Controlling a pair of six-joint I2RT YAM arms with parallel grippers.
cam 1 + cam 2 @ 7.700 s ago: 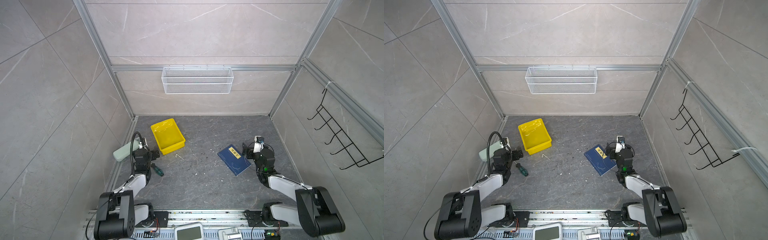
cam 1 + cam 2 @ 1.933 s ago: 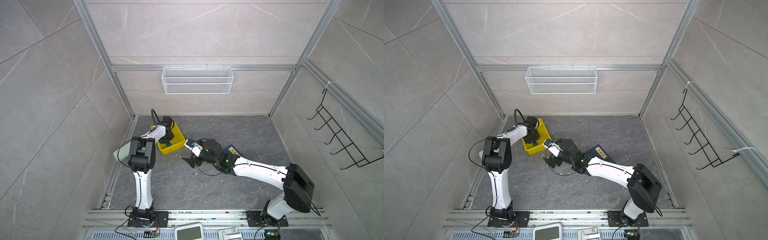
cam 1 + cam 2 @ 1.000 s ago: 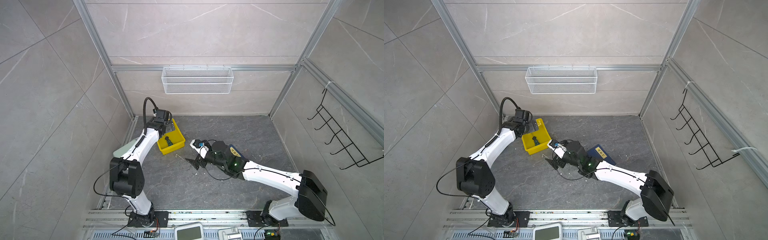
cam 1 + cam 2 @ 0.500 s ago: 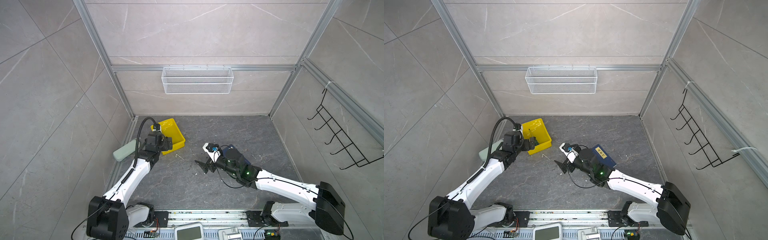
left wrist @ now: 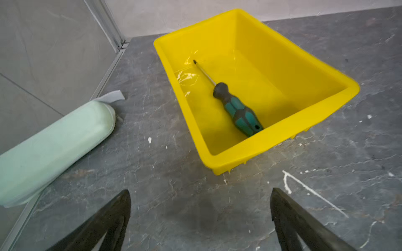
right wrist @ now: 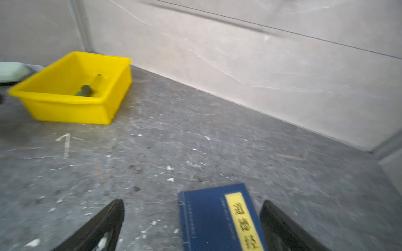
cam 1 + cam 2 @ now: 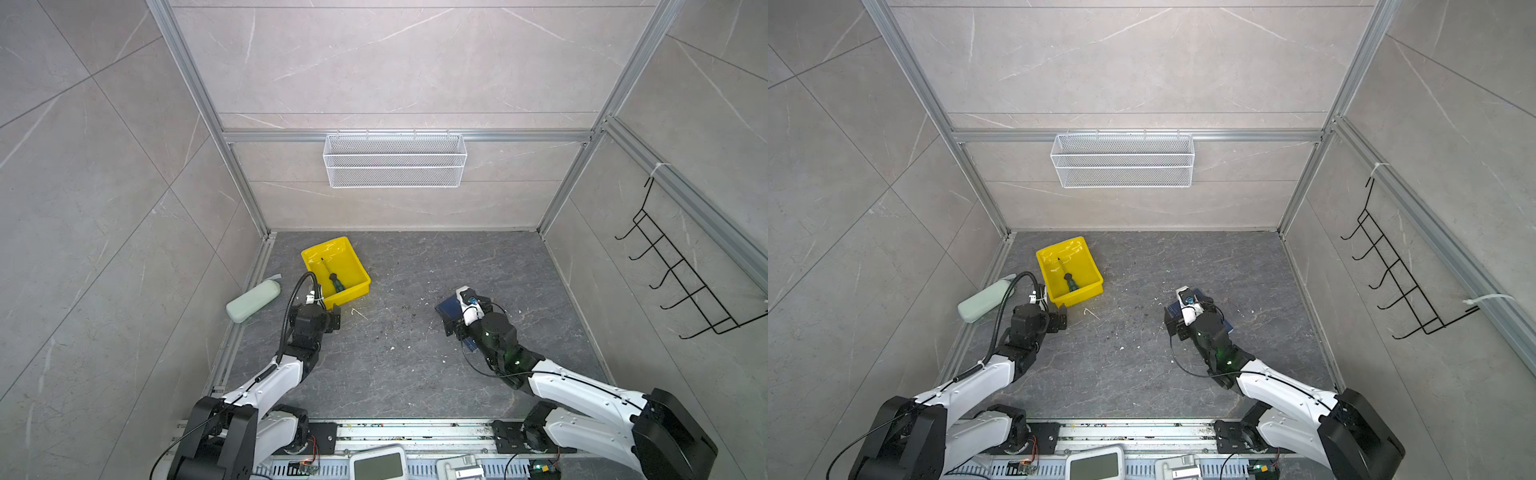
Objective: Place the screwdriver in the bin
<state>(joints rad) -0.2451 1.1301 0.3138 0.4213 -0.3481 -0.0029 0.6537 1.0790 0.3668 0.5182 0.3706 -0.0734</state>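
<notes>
The screwdriver (image 7: 334,280) (image 7: 1070,281) (image 5: 237,110), with a green and black handle, lies flat inside the yellow bin (image 7: 345,255) (image 7: 1079,252) (image 5: 261,144). Its tip points toward the back wall. My left gripper (image 7: 332,319) (image 7: 1059,318) (image 5: 200,191) hovers open over bare floor just in front of the bin's near corner, holding nothing. My right gripper (image 7: 451,323) (image 7: 1173,325) (image 6: 192,201) is open low above a blue book, well to the right of the bin. In the right wrist view the bin (image 6: 71,110) shows only the screwdriver's (image 6: 86,89) handle end.
A pale green case (image 7: 252,300) (image 5: 50,141) lies against the left wall beside the bin. A blue book (image 7: 445,306) (image 6: 217,217) lies on the floor under my right gripper. A white wire basket (image 7: 395,160) hangs on the back wall, a black hook rack (image 7: 681,282) on the right wall.
Both arms have drawn back toward the front. My left gripper has left the bin, with the screwdriver lying inside. My right gripper has moved right, back over the blue book.
</notes>
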